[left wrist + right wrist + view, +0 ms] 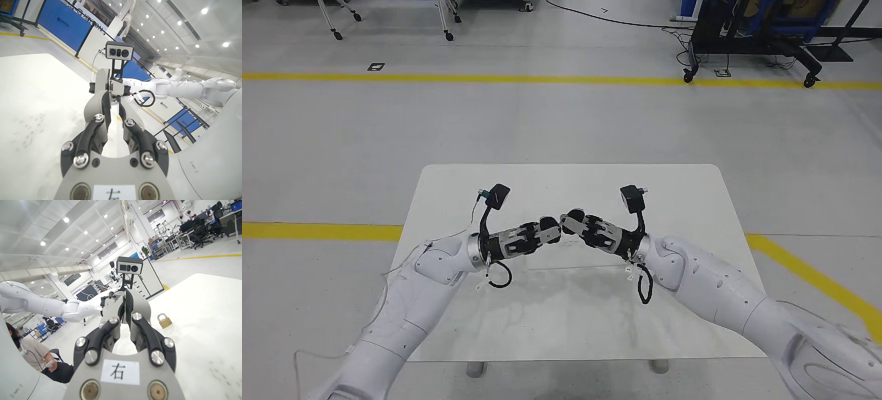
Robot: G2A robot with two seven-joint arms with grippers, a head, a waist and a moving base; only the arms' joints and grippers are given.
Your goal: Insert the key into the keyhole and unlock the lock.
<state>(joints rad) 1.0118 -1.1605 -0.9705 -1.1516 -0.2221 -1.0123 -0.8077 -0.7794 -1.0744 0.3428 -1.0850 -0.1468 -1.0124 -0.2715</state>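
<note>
Label [114, 192], white with one dark character, sits on the left gripper [113, 91]; a like one [119, 372] on the right gripper [124, 298]. Left is slightly parted, right clenched, meeting tip to tip. Lock [164, 321] lies on the table [198, 306] beneath the left arm, apart from it.

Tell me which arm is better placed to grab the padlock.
Probably the left: the padlock lies on the table beneath the left arm, while the right gripper is farther from it.
</note>
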